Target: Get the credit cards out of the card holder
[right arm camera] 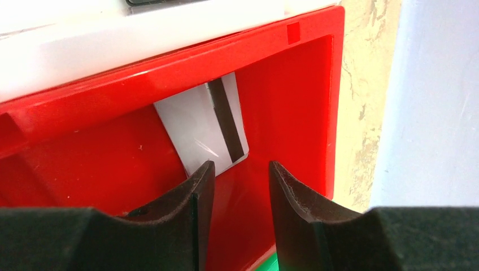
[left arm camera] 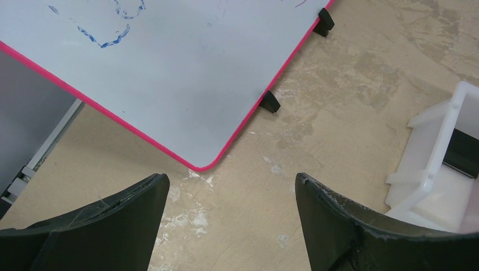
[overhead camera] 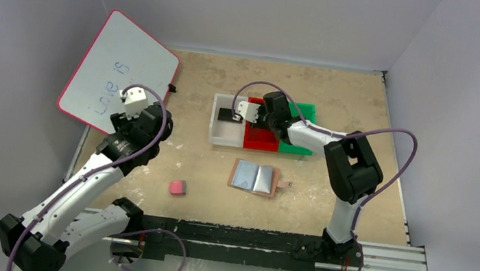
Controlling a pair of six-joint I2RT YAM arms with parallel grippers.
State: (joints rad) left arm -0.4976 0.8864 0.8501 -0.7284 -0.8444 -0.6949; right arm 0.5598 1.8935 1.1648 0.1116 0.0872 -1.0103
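Note:
The tan card holder [overhead camera: 256, 177] lies open on the table, pale blue-grey sleeves up. A silver-grey credit card with a dark stripe [right arm camera: 204, 127] lies in the red bin [right arm camera: 288, 113]. A black card [overhead camera: 227, 115] lies in the white bin [overhead camera: 223, 135]; it also shows in the left wrist view [left arm camera: 462, 153]. My right gripper [right arm camera: 241, 169] is open and empty over the red bin, just past the silver card; in the top view it [overhead camera: 258, 115] hovers above the bins. My left gripper [left arm camera: 231, 183] is open and empty over bare table by the whiteboard.
A pink-framed whiteboard [overhead camera: 120, 72] leans at the left back on black feet. A pink-and-grey eraser [overhead camera: 177, 187] lies to the right of the left arm. A green bin [overhead camera: 306, 111] stands right of the red one [overhead camera: 259, 138]. Grey walls close the back and right.

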